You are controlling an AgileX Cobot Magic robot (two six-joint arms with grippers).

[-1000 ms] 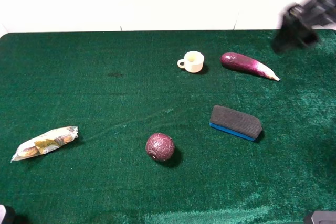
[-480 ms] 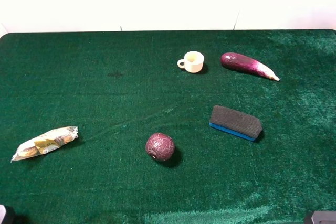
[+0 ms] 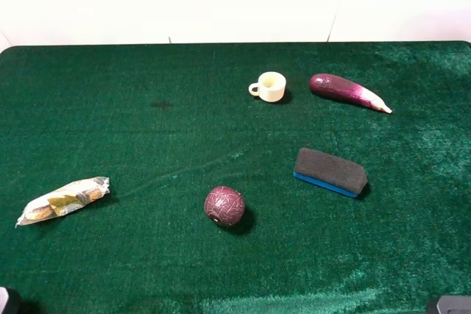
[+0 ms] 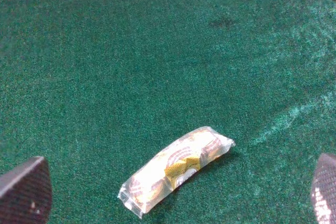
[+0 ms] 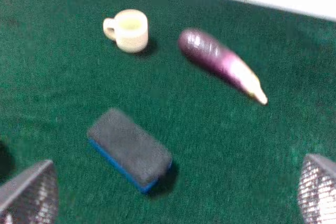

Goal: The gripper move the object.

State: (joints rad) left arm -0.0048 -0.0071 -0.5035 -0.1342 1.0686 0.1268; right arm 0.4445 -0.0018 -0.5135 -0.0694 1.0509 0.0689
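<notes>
The cream-yellow cup [image 3: 270, 86] stands upright on the green cloth at the back, right of the middle, with its handle to the left. It also shows in the right wrist view [image 5: 128, 30], far ahead of my right gripper [image 5: 173, 190], which is open and empty with its fingertips [image 5: 29, 192] wide apart. My left gripper [image 4: 173, 192] is open and empty, hovering near a snack packet [image 4: 176, 169]. Neither gripper's fingers show in the exterior high view.
A purple eggplant [image 3: 346, 91] lies right of the cup. A black and blue eraser [image 3: 330, 170] lies nearer, on the right. A maroon ball [image 3: 224, 206] sits at the front middle. The snack packet [image 3: 64, 199] lies at the front left.
The right arm, blurred at the exterior view's top right one second ago, has left that view. No object has moved.
</notes>
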